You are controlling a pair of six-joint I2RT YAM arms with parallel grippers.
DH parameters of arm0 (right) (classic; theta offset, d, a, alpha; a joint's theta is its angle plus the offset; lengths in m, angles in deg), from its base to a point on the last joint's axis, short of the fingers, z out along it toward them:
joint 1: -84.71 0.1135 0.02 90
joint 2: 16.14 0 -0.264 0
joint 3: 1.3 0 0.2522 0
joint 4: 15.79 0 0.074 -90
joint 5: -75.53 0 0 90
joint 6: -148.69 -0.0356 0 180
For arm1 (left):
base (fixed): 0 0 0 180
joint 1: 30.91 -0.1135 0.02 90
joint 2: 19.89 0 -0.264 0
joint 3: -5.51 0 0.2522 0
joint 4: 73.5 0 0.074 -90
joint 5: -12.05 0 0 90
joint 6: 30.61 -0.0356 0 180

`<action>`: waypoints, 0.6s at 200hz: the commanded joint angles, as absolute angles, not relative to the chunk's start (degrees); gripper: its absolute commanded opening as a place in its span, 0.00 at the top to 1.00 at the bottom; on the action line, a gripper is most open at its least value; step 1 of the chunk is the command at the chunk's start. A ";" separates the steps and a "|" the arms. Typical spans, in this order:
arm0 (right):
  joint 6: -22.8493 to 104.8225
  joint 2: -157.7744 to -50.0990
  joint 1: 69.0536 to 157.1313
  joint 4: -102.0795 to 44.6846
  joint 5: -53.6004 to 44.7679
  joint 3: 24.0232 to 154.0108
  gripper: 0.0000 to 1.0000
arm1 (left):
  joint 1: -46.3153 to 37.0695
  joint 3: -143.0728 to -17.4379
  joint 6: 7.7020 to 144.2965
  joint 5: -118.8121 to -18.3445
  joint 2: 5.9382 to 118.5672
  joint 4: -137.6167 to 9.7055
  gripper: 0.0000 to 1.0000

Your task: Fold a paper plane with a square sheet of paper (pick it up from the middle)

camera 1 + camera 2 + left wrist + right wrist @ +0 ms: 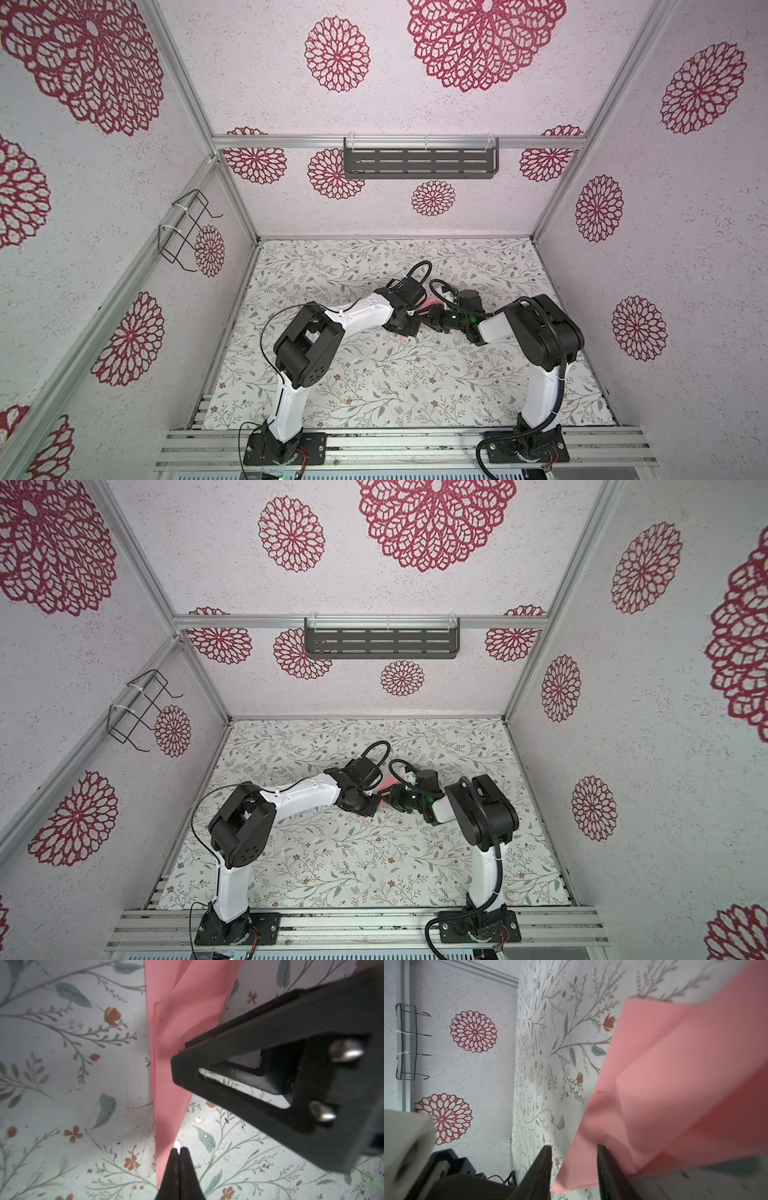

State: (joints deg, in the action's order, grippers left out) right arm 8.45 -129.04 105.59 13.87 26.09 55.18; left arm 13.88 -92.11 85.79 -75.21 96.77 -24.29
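Note:
The sheet of paper is salmon pink and folded into a narrow creased shape that tapers to a point. It lies on the floral table between the two grippers, and in both top views only a pink sliver shows. My left gripper is shut, with the paper's narrow end at its tips. My right gripper is open, its fingers standing apart around the paper's wide end. One right finger lies across the paper in the left wrist view.
The floral table cover lies under both arms. A dark slotted shelf hangs on the back wall and a wire rack on the left wall. Walls close in three sides of the table.

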 commanded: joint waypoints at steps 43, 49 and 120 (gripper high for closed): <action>8.04 -131.48 104.94 8.11 22.49 53.15 0.59 | 13.65 -94.74 84.26 -76.02 100.21 -21.55 0.95; 7.95 -131.51 105.01 8.09 22.53 53.08 0.59 | 13.67 -94.66 84.39 -76.10 100.40 -21.43 0.95; 7.64 -131.77 105.01 8.43 22.57 53.01 0.59 | 14.52 -93.66 84.83 -77.20 101.34 -20.19 0.94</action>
